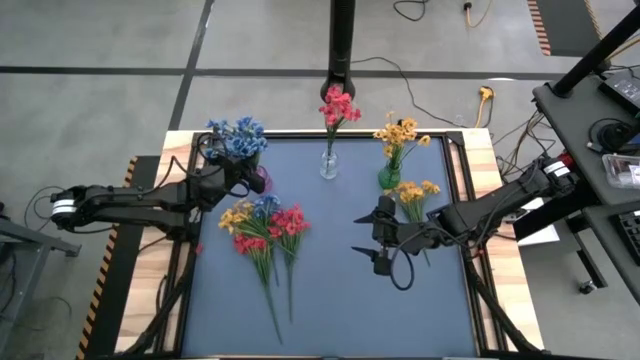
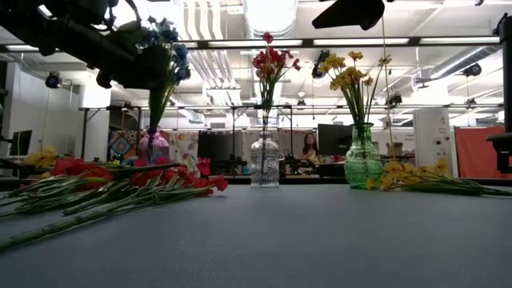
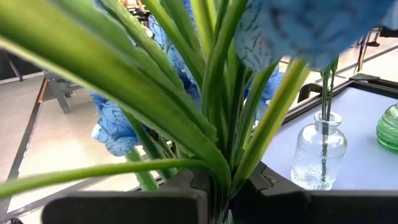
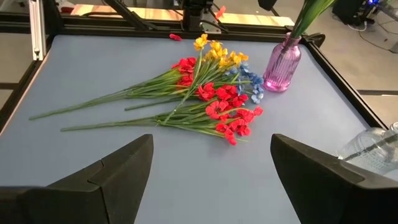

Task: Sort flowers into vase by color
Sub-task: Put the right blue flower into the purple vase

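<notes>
A blue sprig stands in the purple vase at the table's far left, and my left gripper is shut on its stems. Red flowers stand in the clear vase, yellow ones in the green vase. A mixed pile of red, yellow and blue sprigs lies flat near the left centre. More yellow sprigs lie beside the green vase. My right gripper hovers open right of centre, touching nothing. My left gripper pinches the blue sprig's bundle of green stems between its two fingers, below the blossoms. It comes in roughly level from the table's left, its fingers across the stems. The sprig stands nearly upright, its stems running down into the purple vase.
The three vases line the table's far part. The flower pile covers the left centre, with stems reaching toward the near edge. Bare blue mat spreads across the middle and near side. A black post stands behind the far edge.
</notes>
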You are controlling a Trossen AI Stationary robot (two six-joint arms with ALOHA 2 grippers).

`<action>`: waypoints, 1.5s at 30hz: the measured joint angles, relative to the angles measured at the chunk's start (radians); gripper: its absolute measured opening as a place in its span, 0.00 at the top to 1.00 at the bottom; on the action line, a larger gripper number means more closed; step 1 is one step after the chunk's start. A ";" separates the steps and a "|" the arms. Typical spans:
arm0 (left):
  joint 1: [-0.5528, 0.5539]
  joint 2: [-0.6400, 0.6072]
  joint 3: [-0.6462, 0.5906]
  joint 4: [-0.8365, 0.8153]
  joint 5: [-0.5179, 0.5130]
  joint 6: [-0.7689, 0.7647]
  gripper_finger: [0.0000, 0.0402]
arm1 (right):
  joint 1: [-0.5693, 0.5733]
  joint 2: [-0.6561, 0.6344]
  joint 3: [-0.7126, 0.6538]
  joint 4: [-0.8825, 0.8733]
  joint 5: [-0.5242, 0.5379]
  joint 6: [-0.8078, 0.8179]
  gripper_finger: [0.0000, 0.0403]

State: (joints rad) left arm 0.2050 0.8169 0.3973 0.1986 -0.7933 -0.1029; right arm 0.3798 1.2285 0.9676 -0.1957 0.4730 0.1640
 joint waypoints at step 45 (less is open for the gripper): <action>0.000 0.000 0.000 -0.052 0.000 0.019 0.97 | -0.007 0.000 -0.024 0.052 0.000 -0.007 0.21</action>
State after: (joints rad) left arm 0.2050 0.8169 0.3973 0.1468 -0.7933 -0.0834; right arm 0.3725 1.2285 0.9440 -0.1432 0.4732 0.1566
